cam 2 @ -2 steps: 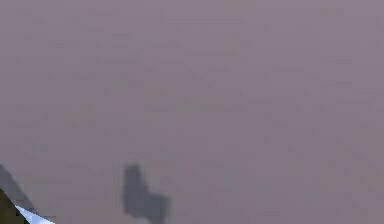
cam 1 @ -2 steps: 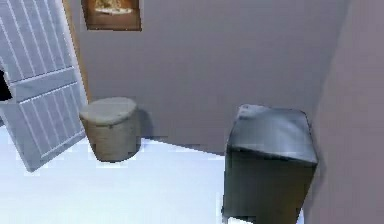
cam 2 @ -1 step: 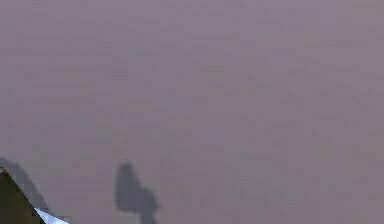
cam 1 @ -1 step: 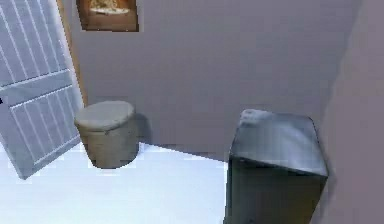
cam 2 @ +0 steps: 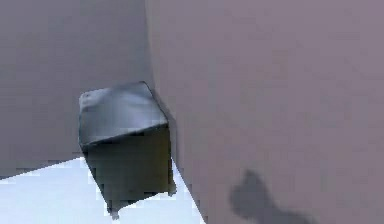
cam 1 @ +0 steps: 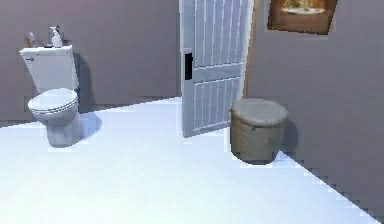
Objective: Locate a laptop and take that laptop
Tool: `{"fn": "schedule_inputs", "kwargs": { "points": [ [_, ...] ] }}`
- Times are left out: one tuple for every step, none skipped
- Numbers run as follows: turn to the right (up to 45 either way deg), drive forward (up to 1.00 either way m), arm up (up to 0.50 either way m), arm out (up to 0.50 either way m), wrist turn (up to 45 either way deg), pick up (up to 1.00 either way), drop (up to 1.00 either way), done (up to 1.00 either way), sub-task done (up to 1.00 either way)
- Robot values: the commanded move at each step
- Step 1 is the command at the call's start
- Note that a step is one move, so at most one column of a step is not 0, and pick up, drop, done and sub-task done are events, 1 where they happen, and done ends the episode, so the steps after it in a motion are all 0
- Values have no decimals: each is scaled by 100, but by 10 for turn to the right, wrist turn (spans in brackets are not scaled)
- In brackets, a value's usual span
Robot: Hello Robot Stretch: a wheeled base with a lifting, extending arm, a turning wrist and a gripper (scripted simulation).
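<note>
I am in a bathroom with a pale floor [cam 1: 160, 180] and grey walls. A white toilet [cam 1: 55, 95] stands at the forward view's left, with small bottles on its tank [cam 1: 50, 40]. A white panelled door [cam 1: 212, 65] stands ajar near the middle. In the arm side view a dark boxy cabinet [cam 2: 125, 145] on short legs sits in a corner.
A round grey-brown bin [cam 1: 259, 129] stands on the floor right of the door. A framed picture [cam 1: 300, 14] hangs on the wall at the forward view's upper right. Bare floor spreads across the forward view's lower half. A grey wall [cam 2: 280, 100] covers the arm side view's right.
</note>
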Motion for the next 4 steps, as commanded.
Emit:
{"fn": "schedule_inputs", "kwargs": {
  "points": [
    [-420,0,0,0,0,0,0,0,0],
    [0,75,0,0,0,0,0,0,0],
    [-450,0,0,0,0,0,0,0,0],
    [-270,0,0,0,0,0,0,0,0]
  ]
}}
